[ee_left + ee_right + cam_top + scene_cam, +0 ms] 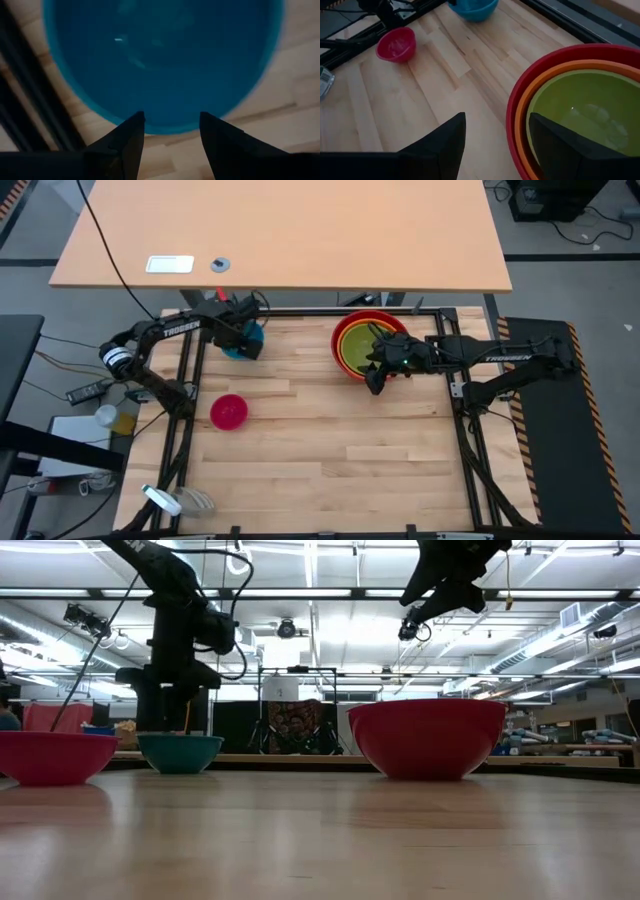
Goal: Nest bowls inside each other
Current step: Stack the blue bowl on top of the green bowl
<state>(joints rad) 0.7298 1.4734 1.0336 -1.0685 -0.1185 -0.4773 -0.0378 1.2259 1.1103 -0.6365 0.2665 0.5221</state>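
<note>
A lab: strip-lit ceiling, cluttered benches, cabled rig frame.

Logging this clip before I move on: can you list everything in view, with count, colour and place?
red bowl: 1, red, table's far right, outermost of the stack
orange bowl: 1, orange, inside the red
yellow-green bowl: 1, inside the orange
blue bowl: 1, blue, far left, alone
pink bowl: 1, magenta, left, alone
table: 1, light wood
left gripper: open, over the blue bowl's rim
right gripper: open, above the stack's edge
</note>
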